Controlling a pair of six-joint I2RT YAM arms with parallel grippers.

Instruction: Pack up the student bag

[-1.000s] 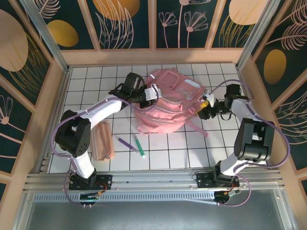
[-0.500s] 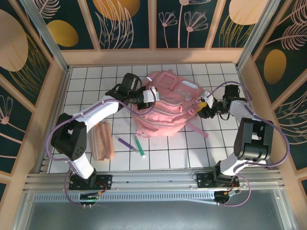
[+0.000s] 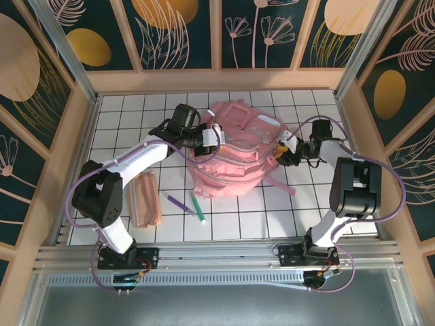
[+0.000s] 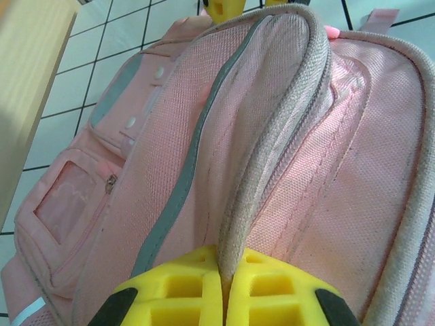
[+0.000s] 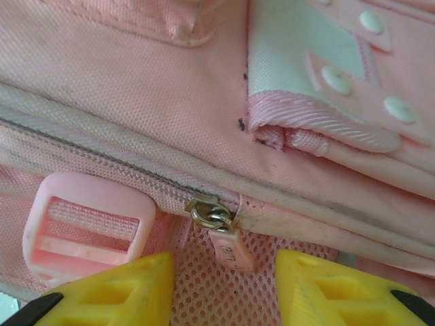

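Note:
The student bag (image 3: 238,155), a large pink backpack, lies mid-table. My left gripper (image 3: 215,136) is at its left side, shut on the bag's grey-pink zipper rim (image 4: 272,142), which runs up from between the yellow fingers (image 4: 177,285). My right gripper (image 3: 285,151) is against the bag's right side. Its jaws stand open on either side of a small pink zipper pull (image 5: 230,250) hanging from a brass slider (image 5: 207,214). The yellow fingertips (image 5: 132,285) do not touch the pull. A pink strap buckle (image 5: 85,227) sits just left of it.
A flat peach-pink pencil pouch (image 3: 145,198) lies on the white tiles to the left. A purple pen (image 3: 178,203) and a green marker (image 3: 197,207) lie in front of the bag. Wooden walls (image 3: 61,176) ring the table.
My right gripper has moved left against the bag and its jaws have narrowed around the zipper pull. My left gripper has shifted slightly nearer, carrying the bag's rim with it.

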